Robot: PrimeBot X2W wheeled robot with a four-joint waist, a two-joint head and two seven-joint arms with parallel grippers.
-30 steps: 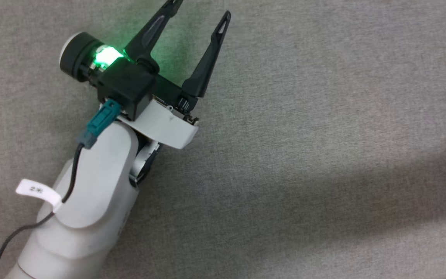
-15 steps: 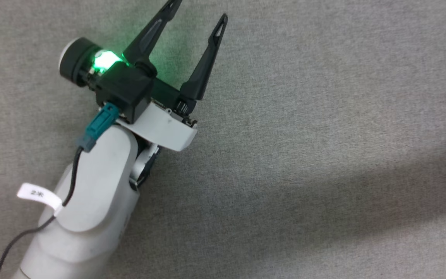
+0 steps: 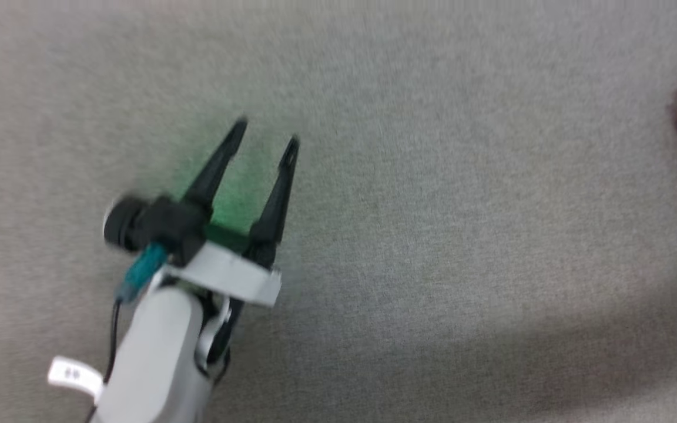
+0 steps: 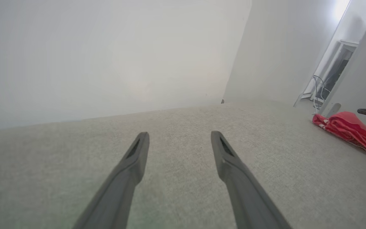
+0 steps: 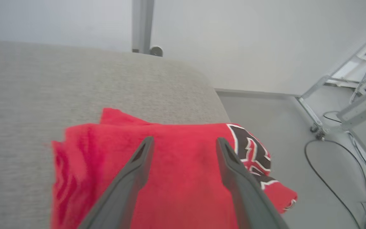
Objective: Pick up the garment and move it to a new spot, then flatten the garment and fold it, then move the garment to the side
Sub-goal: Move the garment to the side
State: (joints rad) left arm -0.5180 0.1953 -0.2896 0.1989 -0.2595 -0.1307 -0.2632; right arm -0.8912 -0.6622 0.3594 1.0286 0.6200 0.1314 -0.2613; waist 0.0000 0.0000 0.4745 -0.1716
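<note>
The red jersey (image 5: pixel 84 149) lies bunched at a corner of the grey fabric surface (image 3: pixel 432 235), its black numerals toward the edge. The right gripper (image 5: pixel 185 140) hovers over it, fingers apart. The left gripper (image 3: pixel 266 131), fingers apart too, is well away over bare fabric.

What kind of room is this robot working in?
Probably a lab or test room: a bare grey cloth-covered surface, plain white walls, and loose cables on the floor by a metal frame. A red jersey lies near the surface's edge.
</note>
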